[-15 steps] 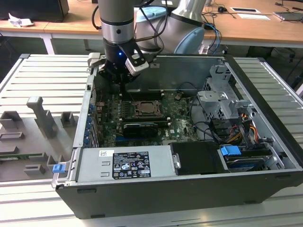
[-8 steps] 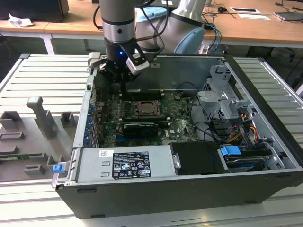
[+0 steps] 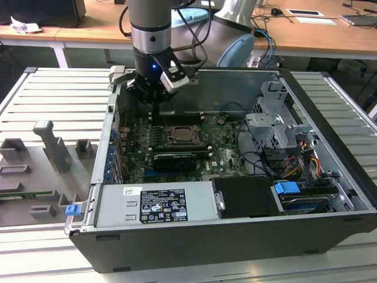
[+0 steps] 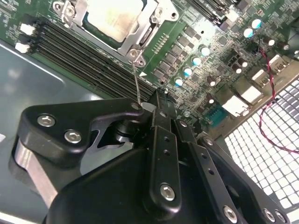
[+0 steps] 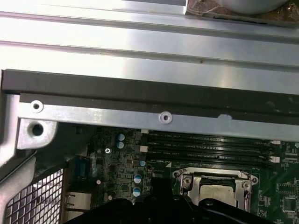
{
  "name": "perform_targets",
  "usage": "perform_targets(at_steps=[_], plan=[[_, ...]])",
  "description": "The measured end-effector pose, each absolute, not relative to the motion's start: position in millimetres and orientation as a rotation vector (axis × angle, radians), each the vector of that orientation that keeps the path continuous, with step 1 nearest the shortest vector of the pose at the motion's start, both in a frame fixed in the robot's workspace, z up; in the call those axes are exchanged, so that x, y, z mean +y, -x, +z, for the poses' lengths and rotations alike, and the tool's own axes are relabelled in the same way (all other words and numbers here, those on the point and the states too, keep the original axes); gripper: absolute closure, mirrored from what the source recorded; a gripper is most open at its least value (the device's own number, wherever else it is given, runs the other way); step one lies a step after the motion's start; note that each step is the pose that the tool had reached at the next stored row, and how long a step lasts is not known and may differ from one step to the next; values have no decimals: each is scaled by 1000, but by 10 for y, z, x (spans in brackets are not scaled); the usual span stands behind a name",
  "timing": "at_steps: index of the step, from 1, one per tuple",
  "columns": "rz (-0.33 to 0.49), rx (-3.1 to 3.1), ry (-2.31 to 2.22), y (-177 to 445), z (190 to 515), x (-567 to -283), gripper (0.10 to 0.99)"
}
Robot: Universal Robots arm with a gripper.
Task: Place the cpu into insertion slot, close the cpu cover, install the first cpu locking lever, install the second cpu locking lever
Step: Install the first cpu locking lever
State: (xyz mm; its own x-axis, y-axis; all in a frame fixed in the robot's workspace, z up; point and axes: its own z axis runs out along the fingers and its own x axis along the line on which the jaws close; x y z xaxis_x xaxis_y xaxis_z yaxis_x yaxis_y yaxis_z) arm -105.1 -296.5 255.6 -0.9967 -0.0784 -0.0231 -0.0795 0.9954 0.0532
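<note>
Open computer case [image 3: 330, 194] lies on a slatted metal table [image 3: 35, 100], green motherboard [image 3: 227, 154] exposed inside. The arm hangs its gripper [image 3: 154, 101] over the case's far edge, toward the exterior view's left, above the board and just behind the socket.

In the second wrist view the gripper [image 4: 161, 100] has its black fingers [image 4: 163, 140] drawn together with no visible gap at the tips; a thin wire-like lever [image 4: 136, 84] runs from the socket corner down to the fingertips, but it is not held there.

The cpu [image 4: 116, 18] sits in the insertion slot [image 3: 182, 137], its dull silver top showing through the window of the cpu cover [image 4: 140, 35], which lies flat over it. In the first wrist view the cpu [image 5: 218, 191] and cpu cover [image 5: 187, 179] sit beside the row of black memory slots [image 5: 210, 144], under the case's metal rim [image 5: 140, 119].

Other items: a black graphics card [image 3: 175, 160] in front of the socket, a labelled power supply [image 3: 156, 205] at the near side, a drive cage [image 3: 277, 127] and a blue clip [image 3: 287, 190] toward the exterior view's right, grey fixtures [image 3: 53, 147] on the table to the exterior view's left.
</note>
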Motion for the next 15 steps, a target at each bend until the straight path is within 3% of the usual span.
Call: perform_targets(at_steps=[15], plan=[[84, 3118, 123, 778, 2547, -2964, 980]])
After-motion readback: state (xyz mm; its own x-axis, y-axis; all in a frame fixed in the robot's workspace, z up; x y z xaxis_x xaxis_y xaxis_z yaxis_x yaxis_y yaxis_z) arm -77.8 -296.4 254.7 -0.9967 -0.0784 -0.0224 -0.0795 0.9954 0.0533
